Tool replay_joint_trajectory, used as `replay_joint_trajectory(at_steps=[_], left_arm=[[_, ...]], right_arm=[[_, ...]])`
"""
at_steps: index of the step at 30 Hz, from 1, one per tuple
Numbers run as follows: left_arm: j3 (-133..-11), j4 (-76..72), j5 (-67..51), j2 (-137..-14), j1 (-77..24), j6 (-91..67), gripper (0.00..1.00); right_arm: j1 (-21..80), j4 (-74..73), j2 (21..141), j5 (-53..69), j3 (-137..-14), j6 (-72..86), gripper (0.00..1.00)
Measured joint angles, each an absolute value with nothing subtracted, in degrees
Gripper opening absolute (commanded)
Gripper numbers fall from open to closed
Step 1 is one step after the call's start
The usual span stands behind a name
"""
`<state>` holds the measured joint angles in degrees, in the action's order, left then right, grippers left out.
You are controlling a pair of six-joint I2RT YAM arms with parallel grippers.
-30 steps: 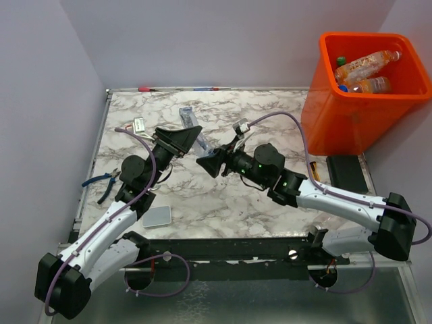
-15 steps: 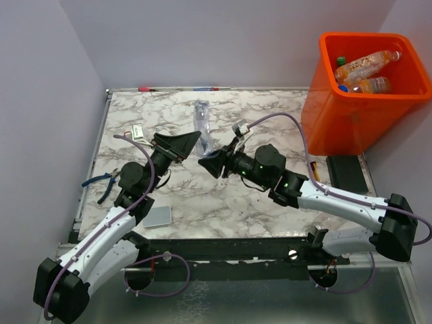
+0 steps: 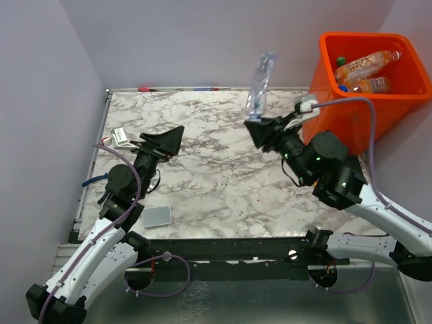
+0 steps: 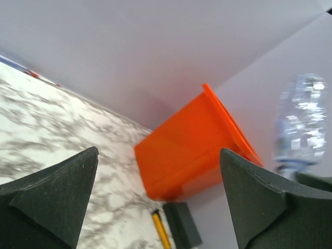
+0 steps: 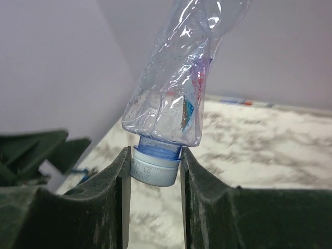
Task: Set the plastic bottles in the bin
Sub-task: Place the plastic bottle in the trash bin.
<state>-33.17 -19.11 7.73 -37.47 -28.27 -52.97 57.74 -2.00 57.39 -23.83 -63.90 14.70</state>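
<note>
My right gripper is shut on the pale blue cap of a crushed clear bottle, held high above the table's back right, left of the orange bin. In the right wrist view the bottle stands up from between my fingers, cap pinched. The bin holds several bottles with orange labels. My left gripper is open and empty over the left of the table. In the left wrist view the bin and the held bottle show ahead.
Blue-handled pliers lie at the left edge. A flat grey-white pad lies near the front left. A black block and a yellow pencil lie by the bin's base. A pen lies along the back edge.
My right gripper took the clear bottle by its cap from the left gripper and has swung up and right towards the bin. The left gripper let go and drew back left.
</note>
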Motion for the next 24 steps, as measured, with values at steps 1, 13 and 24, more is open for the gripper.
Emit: replay_joint_trajectory(at_steps=[1, 13, 24], left_arm=[[-33.6, -18.0, 9.5, -36.9, -28.3, -51.3, 0.99], [-33.1, -7.0, 24.4, -37.3, -28.3, -29.5, 0.99], [-31.9, -0.4, 26.9, -39.5, -28.3, -25.1, 0.99]], right_arm=[[57.6, -3.7, 57.6, -26.8, -67.7, 12.8, 0.0], [21.2, -11.7, 70.8, -35.9, -101.1, 6.9, 0.0], [1.6, -22.6, 92.8, -26.2, -115.1, 20.9, 0.88]])
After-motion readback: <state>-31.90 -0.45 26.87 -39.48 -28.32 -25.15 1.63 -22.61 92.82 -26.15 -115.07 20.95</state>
